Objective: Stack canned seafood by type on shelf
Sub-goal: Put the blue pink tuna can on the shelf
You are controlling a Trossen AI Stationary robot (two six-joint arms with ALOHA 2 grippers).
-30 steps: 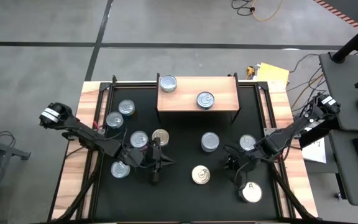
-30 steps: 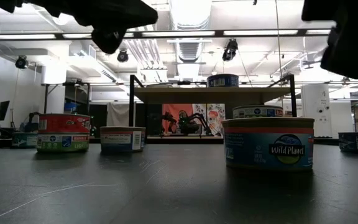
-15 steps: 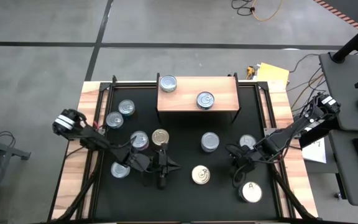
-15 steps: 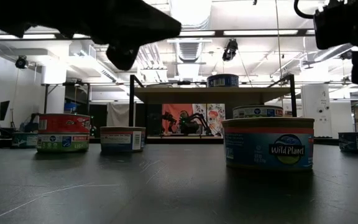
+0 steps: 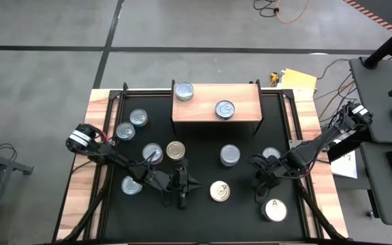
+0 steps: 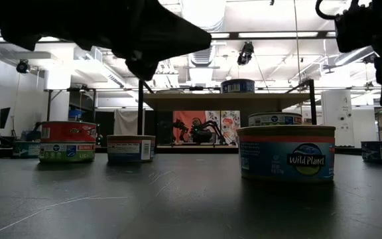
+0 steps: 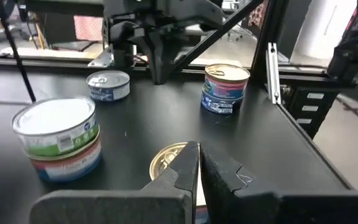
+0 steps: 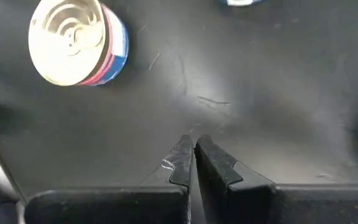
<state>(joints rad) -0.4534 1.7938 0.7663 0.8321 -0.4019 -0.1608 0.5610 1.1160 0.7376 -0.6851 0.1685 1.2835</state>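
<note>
Two silver-topped cans [image 5: 184, 91] [image 5: 225, 109] stand on the wooden shelf [image 5: 247, 102] at the far side. Several more cans stand scattered on the black table, among them a gold-topped can [image 5: 219, 192] and a white-topped can marked "A" [image 5: 275, 209]. My left gripper [image 5: 194, 184] hovers shut, low and nearly level, just left of the gold-topped can [image 7: 166, 158], touching nothing. My right gripper [image 5: 257, 188] hangs shut, slanting down over bare table [image 8: 193, 144], right of that same can [image 8: 73, 40].
A two-high stack of cans [image 7: 58, 137] stands beyond the gold-topped can toward the shelf [image 5: 230, 155]. Several cans cluster at the left [image 5: 124, 131] [image 5: 152, 153] [image 5: 175, 150] [image 5: 131, 185]. One can [image 5: 271, 155] sits by the right arm. Wooden borders edge the table [image 5: 80, 197].
My left gripper has sunk and gone toward the table's right and near edges, nearing the gold-topped can. My right gripper has rolled and tipped further downward almost in place. Both have stayed shut, and no can has moved.
</note>
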